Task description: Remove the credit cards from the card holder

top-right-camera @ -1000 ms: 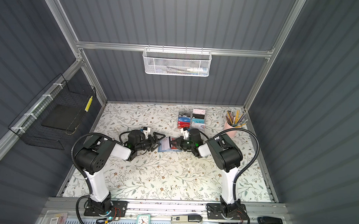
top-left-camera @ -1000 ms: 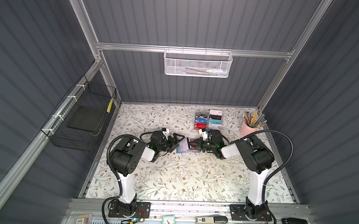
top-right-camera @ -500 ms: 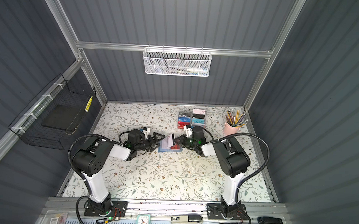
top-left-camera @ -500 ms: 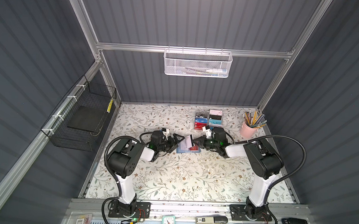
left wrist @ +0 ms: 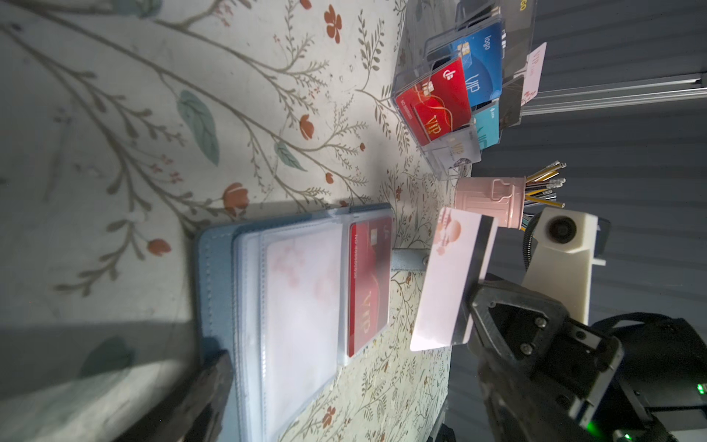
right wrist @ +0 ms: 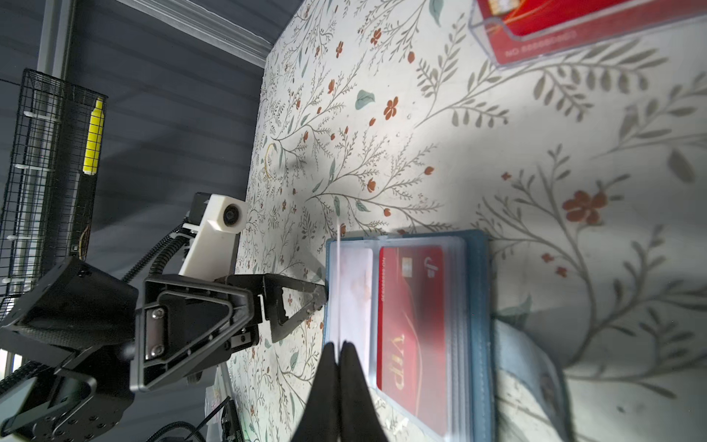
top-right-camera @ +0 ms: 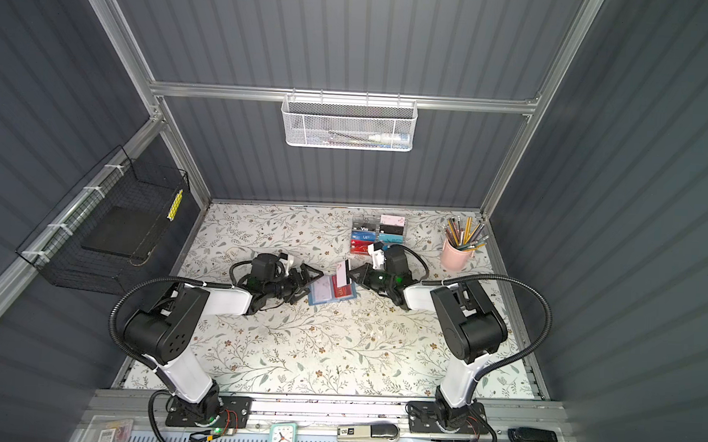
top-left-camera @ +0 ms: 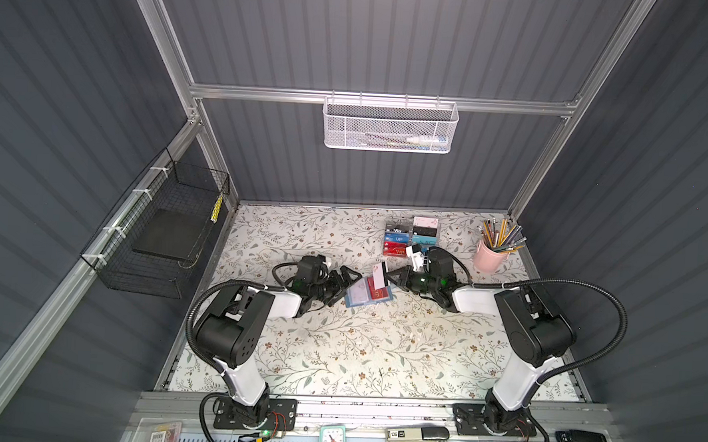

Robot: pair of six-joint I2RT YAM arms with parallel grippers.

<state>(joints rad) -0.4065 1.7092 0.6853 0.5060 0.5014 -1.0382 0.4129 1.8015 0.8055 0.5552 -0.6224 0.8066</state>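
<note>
In both top views the card holder [top-left-camera: 365, 298] lies open on the floral surface [top-left-camera: 378, 356] between the arms. The left gripper [top-left-camera: 347, 283] is spread wide at the holder's left edge, and the right gripper [top-left-camera: 394, 279] is clenched on a white card [top-left-camera: 379, 272] with a dark stripe, held clear of the sleeves. The left wrist view shows that card [left wrist: 451, 279] tilted beside the closure tab [left wrist: 407, 260], while a red card [left wrist: 369, 291] sits in a clear sleeve [left wrist: 302, 298]. In the right wrist view the pinched card [right wrist: 338, 287] shows edge-on above the open pages.
</note>
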